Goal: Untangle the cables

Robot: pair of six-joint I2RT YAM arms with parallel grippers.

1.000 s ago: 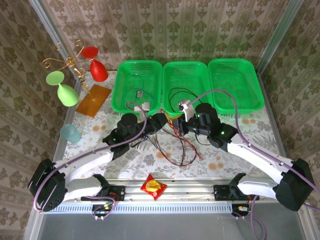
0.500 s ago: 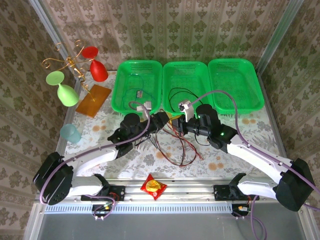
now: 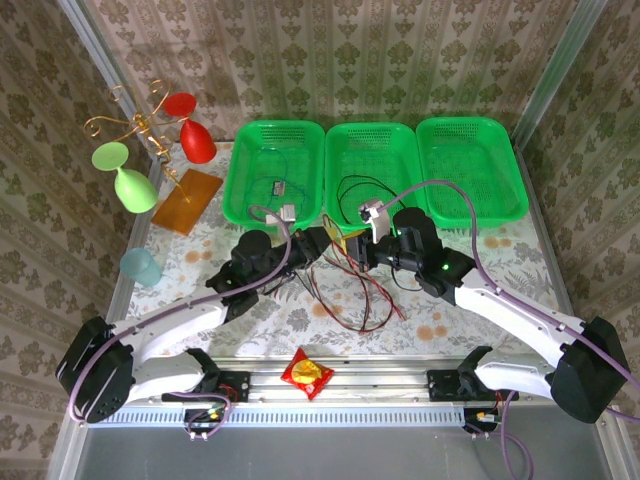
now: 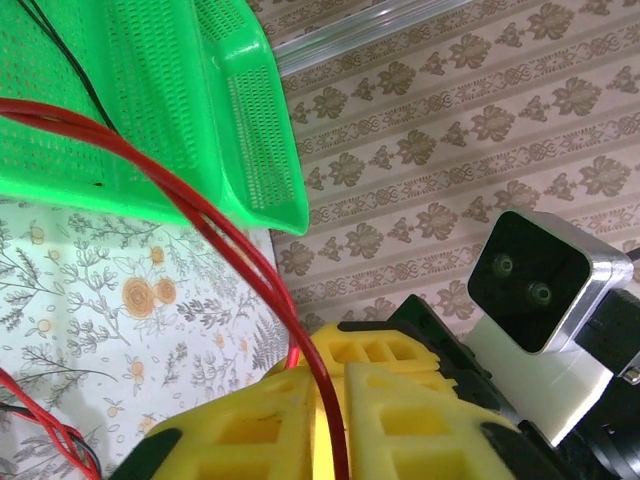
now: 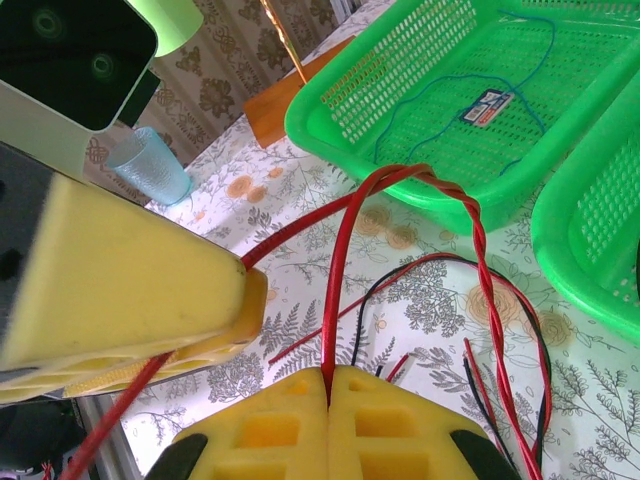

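Red cable (image 5: 335, 290), mid-frame before the baskets, is now pinched by both grippers: the left gripper (image 4: 332, 400) has just closed beside the clamped right gripper (image 5: 328, 395). Separating it from the other cables (image 3: 365, 300) looks ready to begin.

We see white shells on the left arm (image 3: 170, 322) and right arm (image 3: 520, 312), with bulky black joints and black bases (image 3: 455, 382). A purple-grey cord (image 3: 430, 182) runs along each. A small green light (image 3: 441, 267) glows on the right arm. The fingers (image 5: 400, 435) are yellow blocks with square recesses and black corners. Each wrist carries a silver-edged black camera (image 4: 540, 285) with two lenses.
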